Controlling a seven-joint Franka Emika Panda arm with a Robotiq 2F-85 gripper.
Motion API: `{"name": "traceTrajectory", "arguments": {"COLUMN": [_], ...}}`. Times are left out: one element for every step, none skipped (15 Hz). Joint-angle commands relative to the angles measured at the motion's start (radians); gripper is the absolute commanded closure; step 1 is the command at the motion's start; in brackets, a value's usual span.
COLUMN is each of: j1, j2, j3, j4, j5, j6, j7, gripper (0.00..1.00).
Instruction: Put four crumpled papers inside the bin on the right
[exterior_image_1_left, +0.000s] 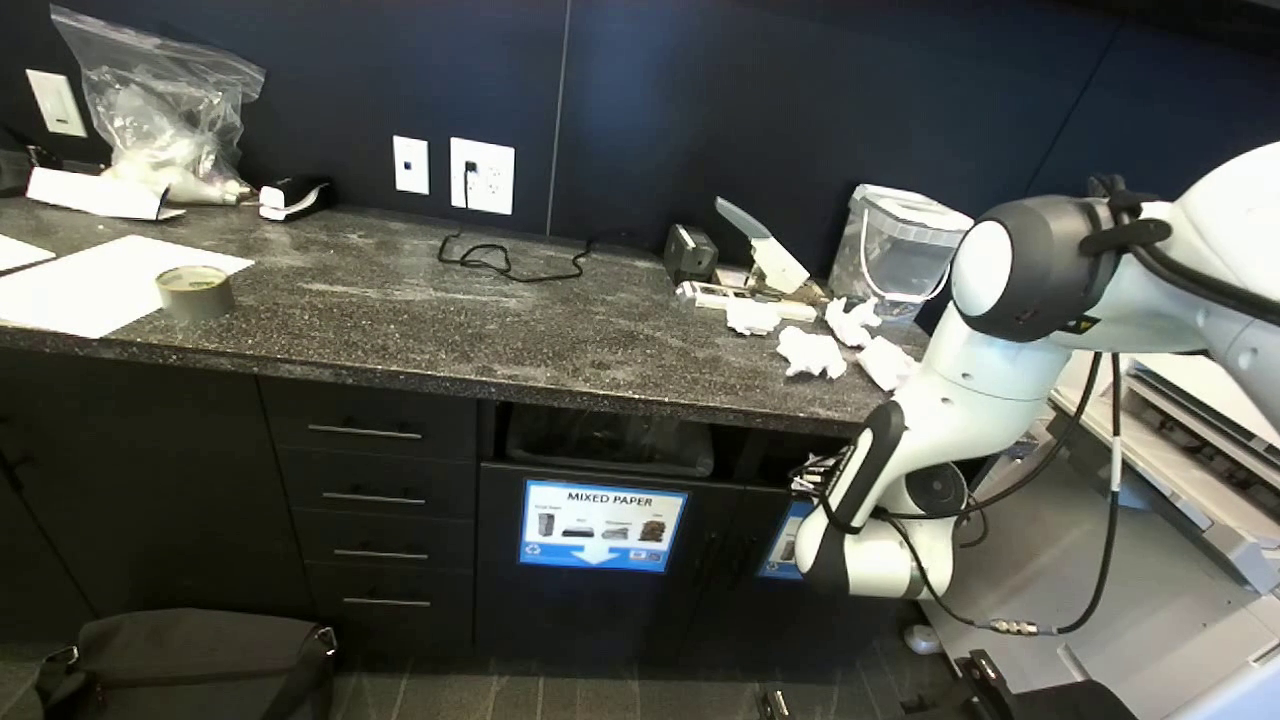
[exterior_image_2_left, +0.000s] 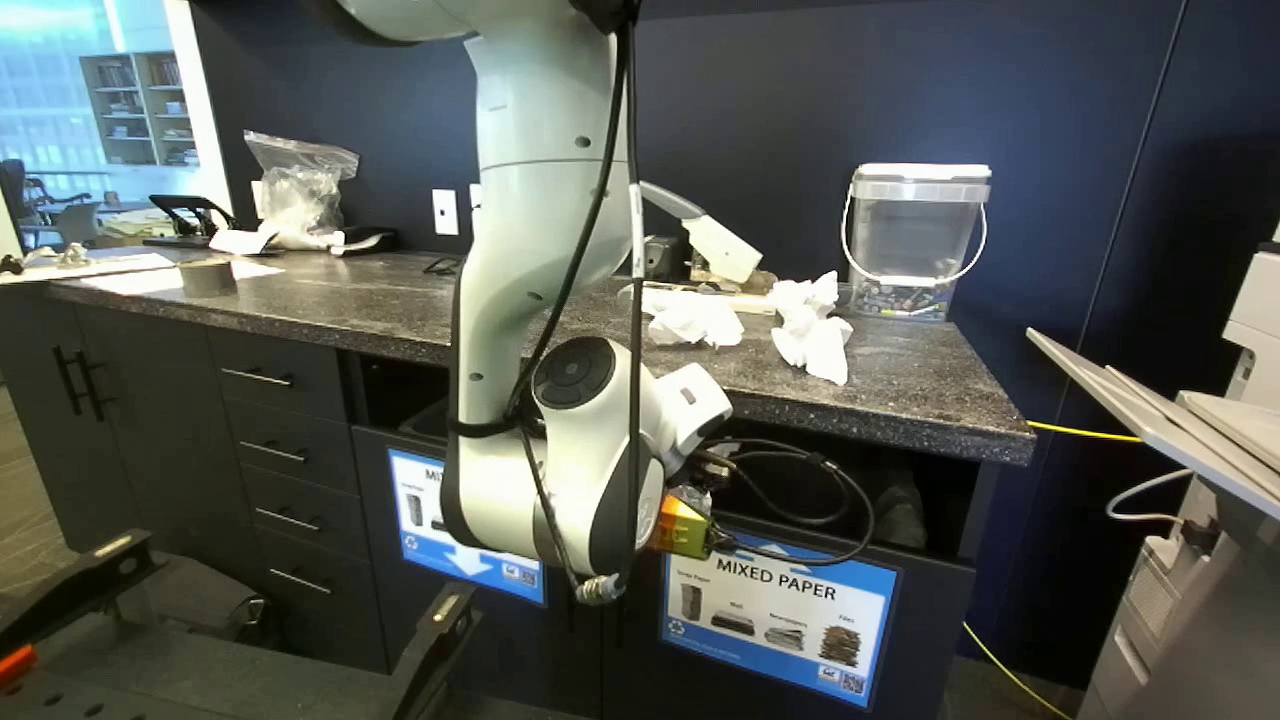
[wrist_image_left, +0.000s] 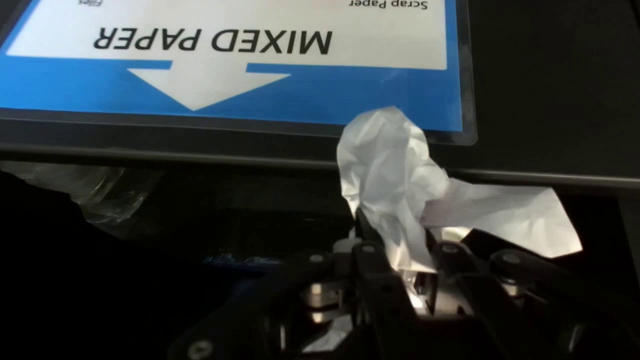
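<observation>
In the wrist view my gripper (wrist_image_left: 398, 230) is shut on a white crumpled paper (wrist_image_left: 390, 155), which sticks out past the fingers, one flap spreading to the right. Paper and jaws are at the dark slot of the bin, by the front edge and the upside-down MIXED PAPER label (wrist_image_left: 215, 40). An exterior view shows that bin's front label (exterior_image_2_left: 780, 620) and its slot (exterior_image_2_left: 905, 500) below the counter; the arm bends down before it and hides the fingertips. More crumpled papers lie on the counter, several in an exterior view (exterior_image_1_left: 810, 353), partly merged in an exterior view (exterior_image_2_left: 695, 318).
The counter edge (exterior_image_2_left: 860, 415) overhangs the slot just above the wrist. Behind the papers stand a translucent bucket (exterior_image_2_left: 915, 240) and a device with a raised lever (exterior_image_1_left: 775, 265). Another bin opening (exterior_image_1_left: 610, 440) sits beside this one. A printer (exterior_image_1_left: 1180, 480) flanks the arm.
</observation>
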Motion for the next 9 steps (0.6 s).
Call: {"name": "traceTrajectory", "arguments": {"j1": [-0.015,-0.013,-0.010,-0.007,-0.006,-0.004,-0.003,-0.002,-0.001], "j2": [0.116,0.134,0.150,0.159,0.165,0.169,0.170,0.169,0.166], "j3": [0.019,0.017,0.014,0.011,0.010,0.010,0.008,0.006,0.005], "j4": [0.176,0.214,0.241,0.258,0.266,0.272,0.275,0.277,0.276], "j5": [0.013,0.022,0.029,0.036,0.041,0.045,0.047,0.050,0.049], "j6": [0.017,0.009,0.008,0.010,0.013,0.018,0.025,0.036,0.042], "j7": [0.016,0.015,0.012,0.009,0.007,0.006,0.005,0.003,0.002], "gripper": [0.84,0.84,0.84,0.84,0.84,0.84,0.84,0.84,0.84]}}
